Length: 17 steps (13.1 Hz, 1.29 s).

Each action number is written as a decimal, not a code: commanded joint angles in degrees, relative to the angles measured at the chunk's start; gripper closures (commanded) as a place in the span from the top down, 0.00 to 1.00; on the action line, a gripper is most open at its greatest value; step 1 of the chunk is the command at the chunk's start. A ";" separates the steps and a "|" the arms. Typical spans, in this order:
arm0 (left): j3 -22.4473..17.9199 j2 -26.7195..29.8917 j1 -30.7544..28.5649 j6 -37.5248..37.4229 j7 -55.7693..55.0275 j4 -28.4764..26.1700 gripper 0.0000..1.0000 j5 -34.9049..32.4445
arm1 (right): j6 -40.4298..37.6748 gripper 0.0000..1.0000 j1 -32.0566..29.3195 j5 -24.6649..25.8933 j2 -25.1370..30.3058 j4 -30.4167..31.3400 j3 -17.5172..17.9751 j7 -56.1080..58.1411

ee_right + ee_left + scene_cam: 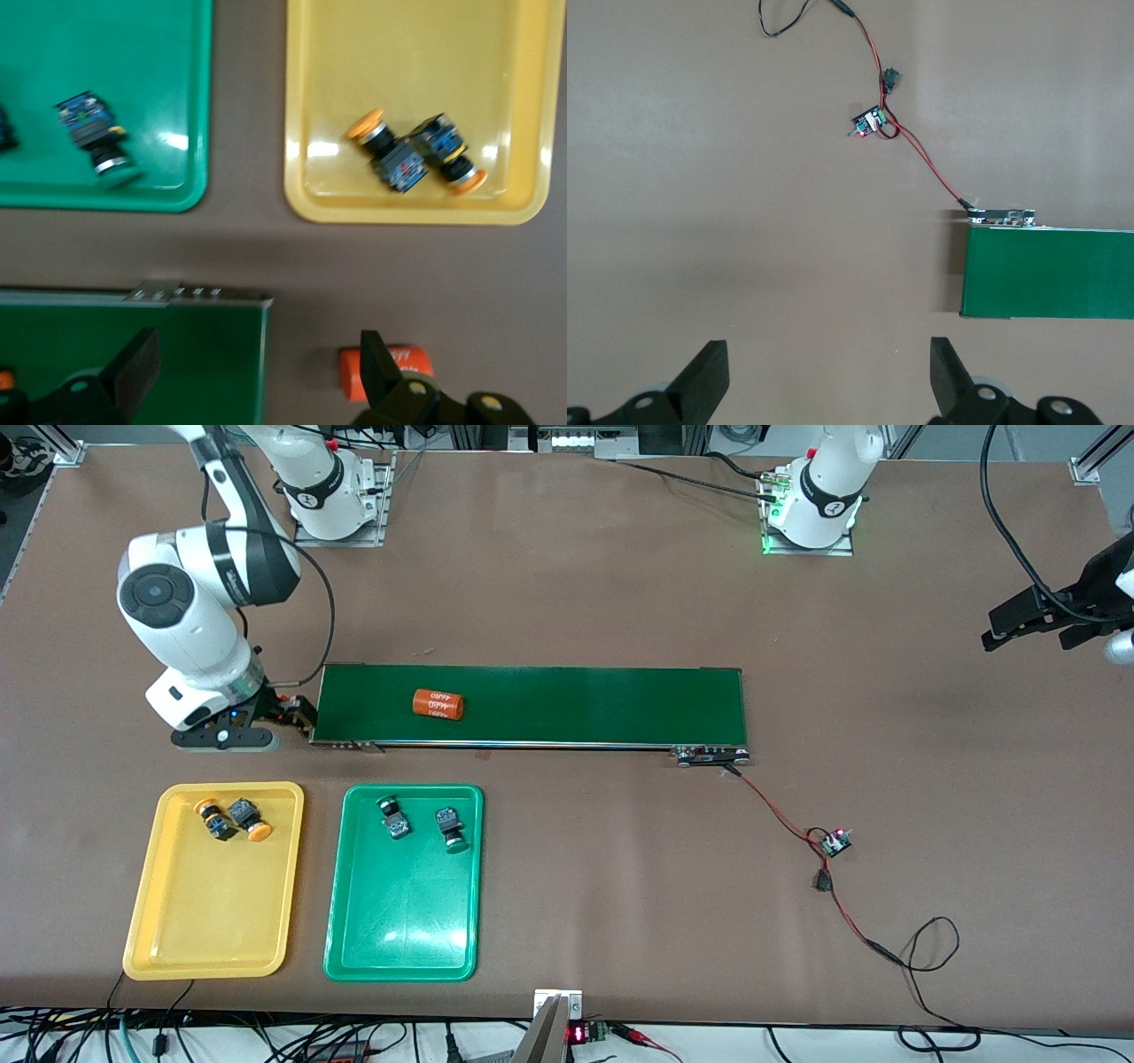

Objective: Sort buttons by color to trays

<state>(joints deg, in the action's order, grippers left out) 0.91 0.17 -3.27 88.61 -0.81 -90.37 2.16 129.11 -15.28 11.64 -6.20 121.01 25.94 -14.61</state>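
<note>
Two yellow-orange buttons (pixel 213 817) (pixel 250 819) lie touching in the yellow tray (pixel 204 903), at its end nearest the conveyor. Two green buttons (pixel 392 817) (pixel 450 828) lie apart in the green tray (pixel 399 912) beside it. The right wrist view shows the yellow pair (pixel 390 152) (pixel 447 152) in the yellow tray (pixel 416 53) and one green button (pixel 93 133) in the green tray (pixel 133 53). My right gripper (pixel 266 722) (pixel 257 376) hangs open and empty over the conveyor's end. My left gripper (pixel 1028 633) (pixel 828 376) waits open over bare table at the left arm's end.
A long dark-green conveyor belt (pixel 576 704) (pixel 1054 274) (pixel 204 350) crosses the table's middle with an orange cylinder (pixel 438 704) on it. Another orange cylinder (pixel 412 367) lies on the table beside the belt's end. A small circuit board (pixel 834 843) (pixel 870 122) with red-black wires lies off the belt's other end.
</note>
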 commanded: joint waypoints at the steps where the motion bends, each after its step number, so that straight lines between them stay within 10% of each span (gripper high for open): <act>1: 0.32 1.92 -0.33 -2.82 0.46 0.90 1.00 -1.02 | -6.56 1.00 0.07 -5.57 5.75 0.11 -0.10 3.97; 9: -0.03 5.28 -12.71 -15.99 -0.33 6.95 1.00 4.51 | -32.15 1.00 0.94 -12.79 11.21 -16.66 -4.31 12.58; 13: 0.59 -0.61 -12.72 -13.56 0.11 7.58 1.00 5.21 | -37.00 1.00 16.92 -13.05 10.77 -21.86 -21.69 14.44; 17: 3.31 -1.66 -12.11 -8.11 0.11 7.23 1.00 4.43 | -40.95 1.00 17.21 -12.52 10.16 -25.29 -22.16 15.32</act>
<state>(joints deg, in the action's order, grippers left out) 3.66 -0.86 -15.58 79.88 -0.88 -84.99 6.11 90.84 0.85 -0.51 5.52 98.77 4.67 -0.06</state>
